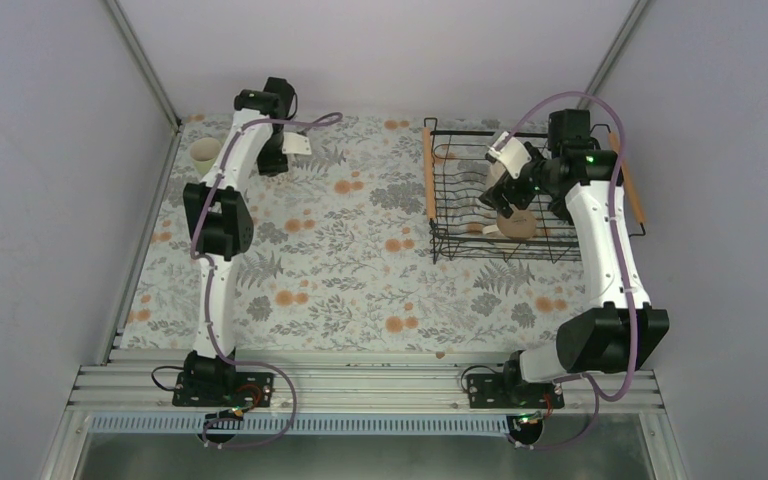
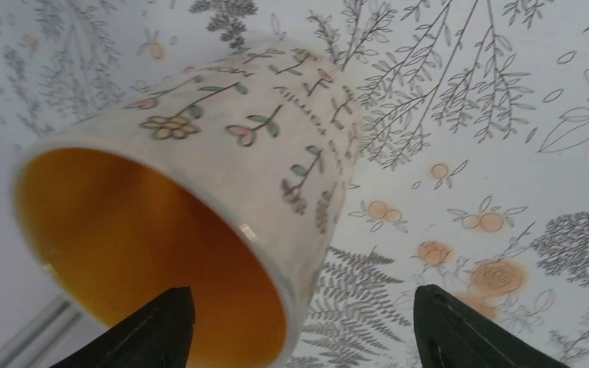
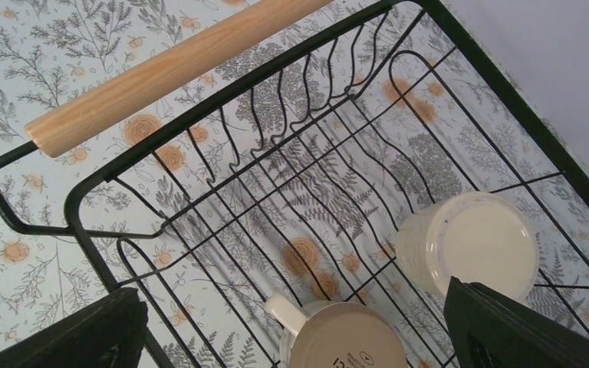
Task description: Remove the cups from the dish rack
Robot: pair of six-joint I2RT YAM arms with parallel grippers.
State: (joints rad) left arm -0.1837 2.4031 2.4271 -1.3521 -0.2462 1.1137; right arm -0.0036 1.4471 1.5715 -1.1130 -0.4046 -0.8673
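A: What is the left gripper point(image 2: 303, 291) doing?

B: Its jaws stand well apart. The patterned cup point(image 2: 199, 176), white with little flowers outside and orange inside, sits at the left of the wrist view, base on the flowered tablecloth point(image 2: 506, 115), mouth toward the camera. The left finger point(image 2: 153, 330) shows in front of the orange mouth, and the right finger point(image 2: 460, 330) is clear of the cup's wall with cloth visible between them. Nothing is clamped.

A: And from overhead?

B: The left arm reaches to the far left of the table, well apart from the dish rack point(image 1: 500, 257). A pale cup point(image 1: 203, 152) stands upright on the cloth just beside that arm, near the left wall.

A: The right gripper point(image 3: 291, 291)?

B: Spread as wide as it goes and holding nothing. It hangs above the rack, close to its wooden handle point(image 3: 169, 73). Under it two cups are upside down on the wires: a cream cup point(image 3: 468, 245) near the right finger, and a beige mug point(image 3: 345, 341) with a handle between the fingers
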